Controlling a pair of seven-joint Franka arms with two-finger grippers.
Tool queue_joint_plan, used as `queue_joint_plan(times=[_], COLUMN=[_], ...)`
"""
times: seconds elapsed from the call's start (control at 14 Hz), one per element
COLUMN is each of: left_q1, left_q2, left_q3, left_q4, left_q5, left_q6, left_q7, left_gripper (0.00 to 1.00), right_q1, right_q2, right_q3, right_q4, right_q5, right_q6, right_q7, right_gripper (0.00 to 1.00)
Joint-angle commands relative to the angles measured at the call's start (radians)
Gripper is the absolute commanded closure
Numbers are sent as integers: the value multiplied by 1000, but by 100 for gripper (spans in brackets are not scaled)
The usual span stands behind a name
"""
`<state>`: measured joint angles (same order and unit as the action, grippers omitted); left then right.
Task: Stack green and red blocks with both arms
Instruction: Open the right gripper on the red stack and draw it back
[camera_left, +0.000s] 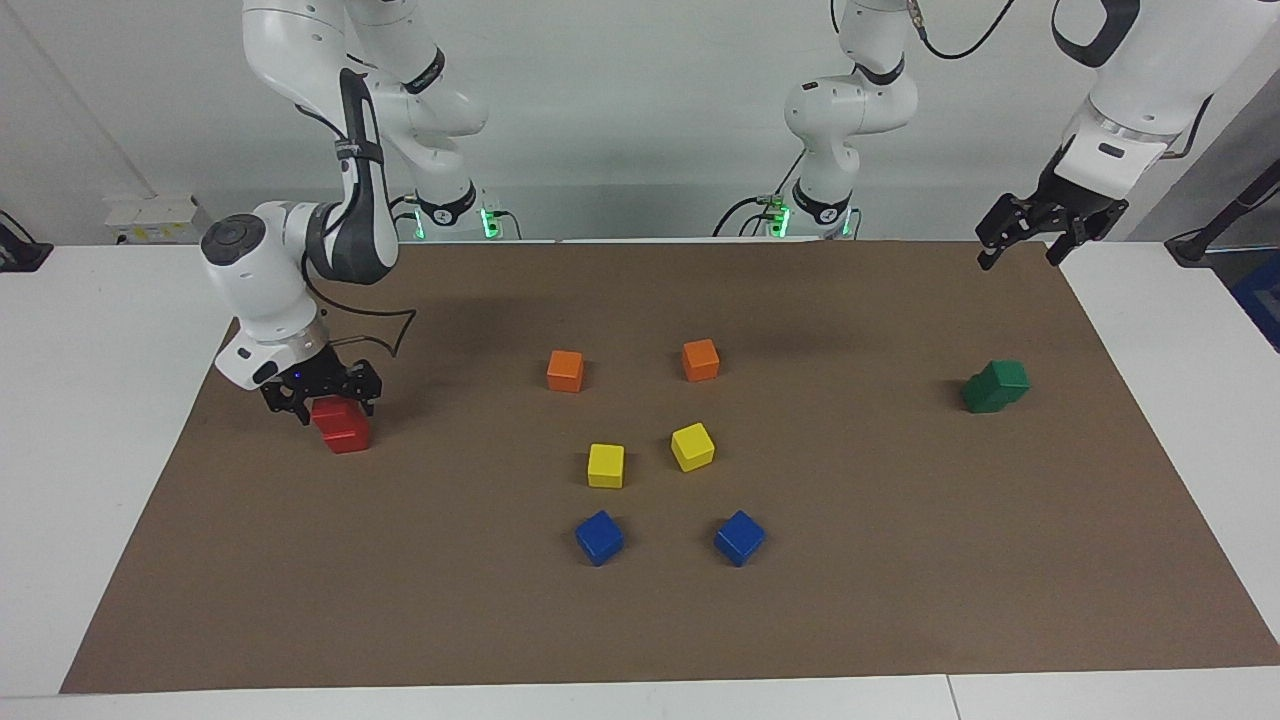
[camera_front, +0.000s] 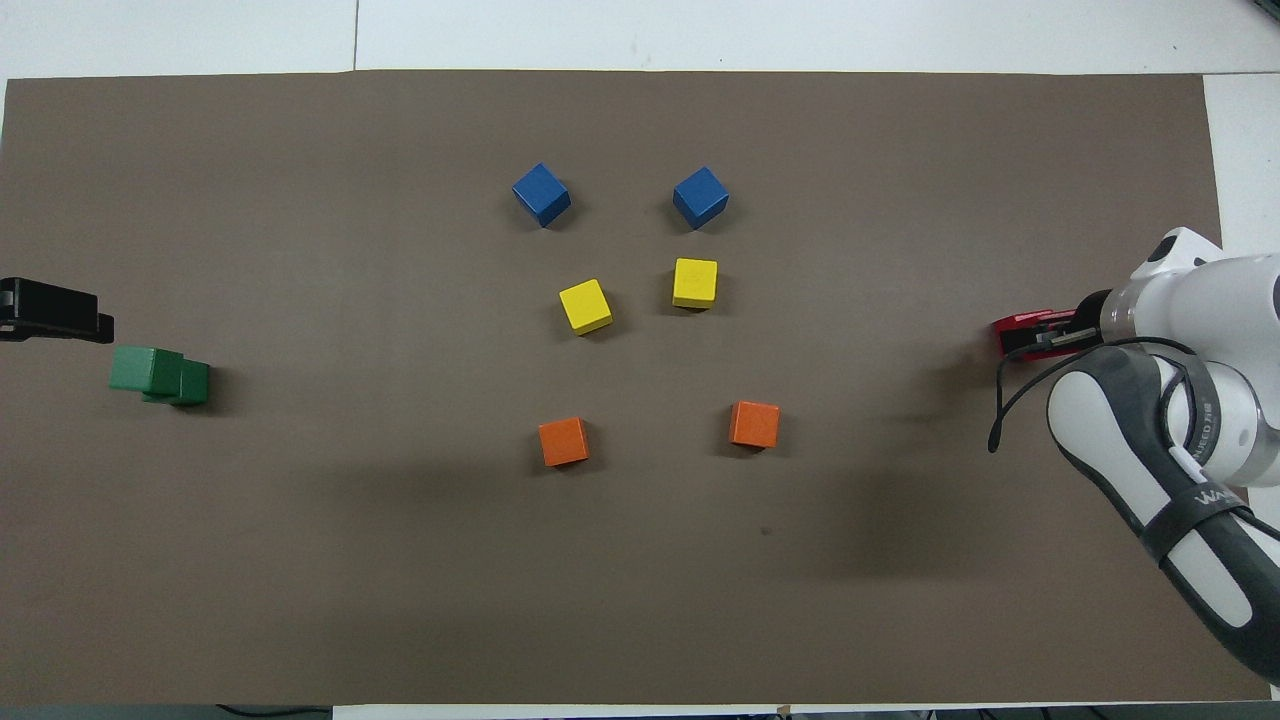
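Red blocks (camera_left: 341, 424) sit stacked toward my right arm's end of the surface, my right tool (camera_left: 318, 395) low around the top one; whether it grips I cannot tell. Next I'd release if need be, lift straight. Green blocks (camera_left: 996, 386) stand stacked, skewed; left tool (camera_left: 1040, 232) waits spread.
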<state>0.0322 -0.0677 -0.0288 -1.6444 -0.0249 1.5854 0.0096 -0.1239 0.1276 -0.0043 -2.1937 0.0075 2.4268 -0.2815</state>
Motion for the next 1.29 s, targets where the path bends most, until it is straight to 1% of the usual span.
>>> queue_joint_plan(times=[0.0,0.14,0.21,0.36,0.43,0.5,0.64,0.71,0.79,0.86,0.93,1.07,1.21], left_q1=[-70,-80,-84,-86,-86,-86,-86,-86,-84,-84,-84,-84,-84], left_q2=[17,19,19,19,17,17,16,16,16,14,12,12,14], left_q3=[56,59,63,60,60,60,60,60,60,60,58,60,60], left_q4=[25,25,25,25,25,23,20,18,17,17,17,14,14], left_q5=[-1,-1,0,0,2,3,8,11,11,11,11,10,10], left_q6=[13,25,24,22,16,12,11,13,15,12,10,19,37], left_q7=[-16,-16,-16,-16,-16,-16,-16,-14,-13,-13,-13,-13,-11], left_gripper=[0,0,0,0,0,0,0,0,0,0,0,0,0], right_q1=[0,0,0,3,3,1,3,1,1,1,1,1,-2], right_q2=[-6,-8,-14,-32,-54,-83,-172,-215,-253,-281,-295,-296,-286], right_q3=[3,4,6,13,33,53,69,73,75,75,75,75,73], right_q4=[-6,9,38,115,149,169,170,178,201,238,288,388,449], right_q5=[-1,-1,0,11,11,11,11,11,11,11,12,14,16], right_q6=[5,-12,-59,-191,-252,-300,-377,-429,-492,-584,-674,-806,-857], right_q7=[15,22,37,76,99,123,186,189,185,182,183,185,189], right_gripper=[0,0,0,0,0,0,0,0,0,0,0,0,0])
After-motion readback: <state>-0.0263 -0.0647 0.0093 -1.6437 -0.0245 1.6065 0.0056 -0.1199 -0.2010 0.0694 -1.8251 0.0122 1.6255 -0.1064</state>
